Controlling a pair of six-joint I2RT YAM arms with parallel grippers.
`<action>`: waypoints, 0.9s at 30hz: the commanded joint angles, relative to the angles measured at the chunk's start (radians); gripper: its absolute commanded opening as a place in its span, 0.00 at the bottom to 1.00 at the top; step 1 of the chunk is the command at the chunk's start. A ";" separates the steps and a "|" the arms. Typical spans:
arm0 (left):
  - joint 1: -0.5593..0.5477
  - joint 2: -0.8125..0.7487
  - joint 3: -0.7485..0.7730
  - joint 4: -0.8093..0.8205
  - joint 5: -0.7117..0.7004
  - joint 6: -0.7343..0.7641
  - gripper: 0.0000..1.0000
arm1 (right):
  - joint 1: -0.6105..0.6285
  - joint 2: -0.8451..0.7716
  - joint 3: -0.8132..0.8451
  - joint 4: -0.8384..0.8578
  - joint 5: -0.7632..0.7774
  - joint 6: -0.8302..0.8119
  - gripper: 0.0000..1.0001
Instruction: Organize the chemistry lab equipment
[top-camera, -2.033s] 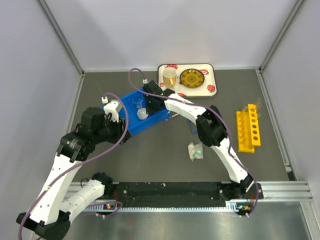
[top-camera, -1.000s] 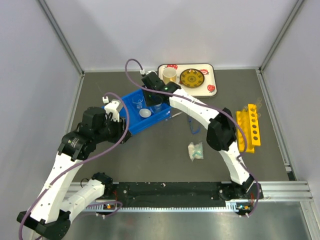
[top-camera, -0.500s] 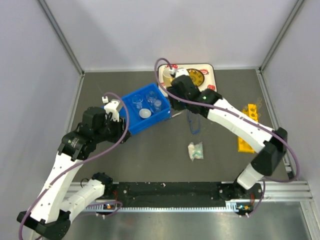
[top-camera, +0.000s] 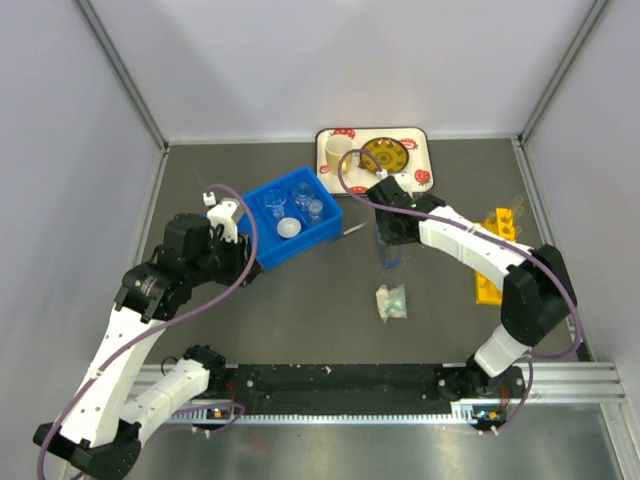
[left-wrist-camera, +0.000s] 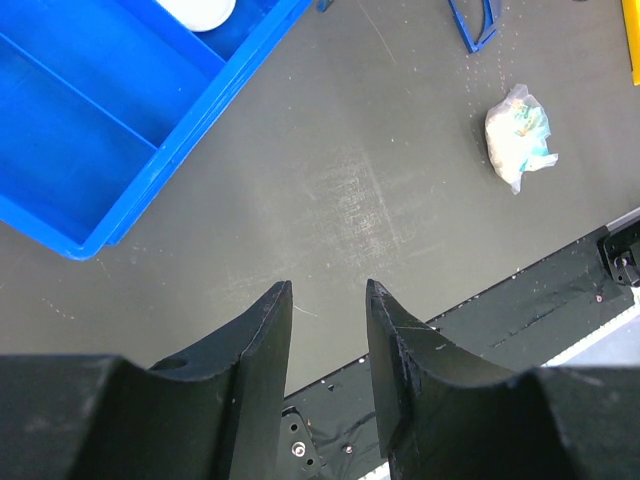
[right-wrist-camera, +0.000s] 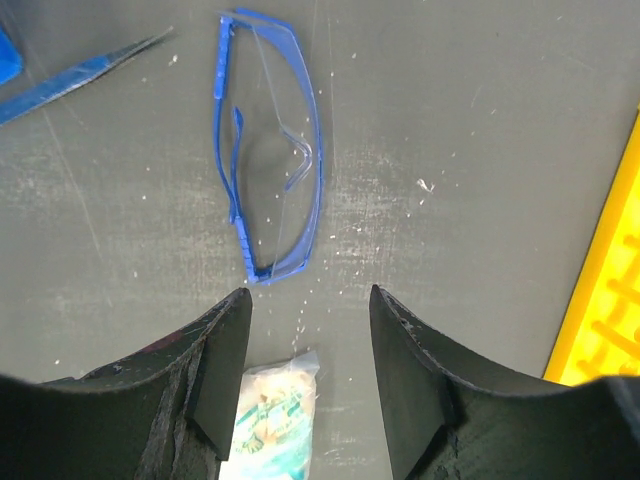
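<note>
My left gripper (left-wrist-camera: 327, 292) hangs just off the near corner of the blue bin (left-wrist-camera: 80, 130). Its jaws stand a narrow gap apart with nothing between them, just bare table (left-wrist-camera: 350, 190) below.

The white-and-teal packet (top-camera: 391, 301) lies flat on the table, right of the bin and nearer to me than it. It touches nothing.

My right gripper (right-wrist-camera: 310, 298) hovers right of the bin, jaws spread fairly wide and empty. The packet's top edge shows between the fingers on the near side. The blue-rimmed goggles (right-wrist-camera: 268, 140) lie on the far side, on the table and apart from the packet.

A thin blue stick (right-wrist-camera: 80, 75) lies just off the bin's right corner, between the bin and the goggles.

The yellow rack (right-wrist-camera: 610, 280) sits well apart from the bin, farther right than the goggles. The thin clear tubes (top-camera: 503, 213) stand at the rack's far end, too faint to count.

In the bin, the small white dome (top-camera: 289, 227) sits in the far-right half. Three small clear beakers (top-camera: 315, 208) stand just beyond and around it. I cannot tell which compartment each one is in.

Past the bin's far right corner is a white tray (top-camera: 420, 165). On it are a yellow mug (top-camera: 338, 152) and, to the mug's right, a round yellow plate (top-camera: 384, 155).
</note>
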 joint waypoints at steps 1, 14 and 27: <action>-0.002 -0.018 0.035 0.031 -0.002 0.004 0.41 | -0.001 0.072 0.034 0.032 0.023 0.022 0.52; -0.002 -0.035 0.029 0.029 -0.005 0.016 0.41 | -0.015 0.228 0.065 0.052 0.048 0.022 0.48; -0.002 -0.053 0.020 0.022 -0.008 0.016 0.41 | -0.038 0.291 0.093 0.066 0.088 0.001 0.00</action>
